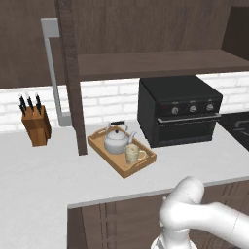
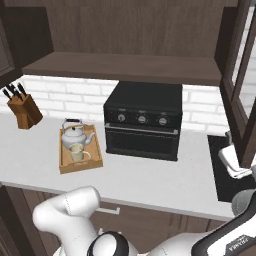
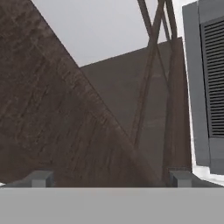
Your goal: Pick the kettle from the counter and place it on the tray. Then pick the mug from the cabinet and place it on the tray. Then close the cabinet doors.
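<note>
The silver-grey kettle and the beige mug both stand on the wooden tray on the counter. Above, the cabinet shows a bare plank shelf. Both cabinet doors stand open: the left one is seen edge-on with its bar handle, the right one swings out at the far right. My gripper is low beside the right door, open, fingertips wide apart and empty, facing dark brown wood.
A black oven sits on the counter right of the tray. A knife block stands at the left. A dark cooktop lies at the right end, under my hand.
</note>
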Tool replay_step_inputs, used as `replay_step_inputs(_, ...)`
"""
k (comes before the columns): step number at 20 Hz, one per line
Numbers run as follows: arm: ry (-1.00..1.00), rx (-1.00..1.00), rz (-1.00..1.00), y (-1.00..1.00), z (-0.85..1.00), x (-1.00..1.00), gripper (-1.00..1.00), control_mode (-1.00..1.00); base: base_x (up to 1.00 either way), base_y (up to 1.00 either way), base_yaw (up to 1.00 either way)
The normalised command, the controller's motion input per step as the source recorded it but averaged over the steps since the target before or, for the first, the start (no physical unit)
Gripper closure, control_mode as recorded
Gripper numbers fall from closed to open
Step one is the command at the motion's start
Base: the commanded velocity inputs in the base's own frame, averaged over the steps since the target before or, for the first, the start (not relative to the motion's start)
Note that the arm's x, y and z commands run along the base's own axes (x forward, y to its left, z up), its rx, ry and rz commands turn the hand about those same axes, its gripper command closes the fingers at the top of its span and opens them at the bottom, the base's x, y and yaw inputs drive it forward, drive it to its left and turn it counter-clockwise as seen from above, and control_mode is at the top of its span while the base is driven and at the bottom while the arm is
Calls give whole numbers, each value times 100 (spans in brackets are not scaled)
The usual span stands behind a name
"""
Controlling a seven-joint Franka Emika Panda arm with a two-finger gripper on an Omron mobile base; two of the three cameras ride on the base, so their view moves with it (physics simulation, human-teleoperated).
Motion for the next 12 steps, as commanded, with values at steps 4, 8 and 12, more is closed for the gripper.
replay_step_inputs(4, -16, -21, 1, 39, 60, -8, -100, -100, 0, 0, 0)
replay_step_inputs(8, -14, -23, 0, 43, 52, -6, -100, -100, 0, 0, 0)
replay_step_inputs(12, -6, -22, 0, 50, 44, 0, -100, -100, 0, 0, 0)
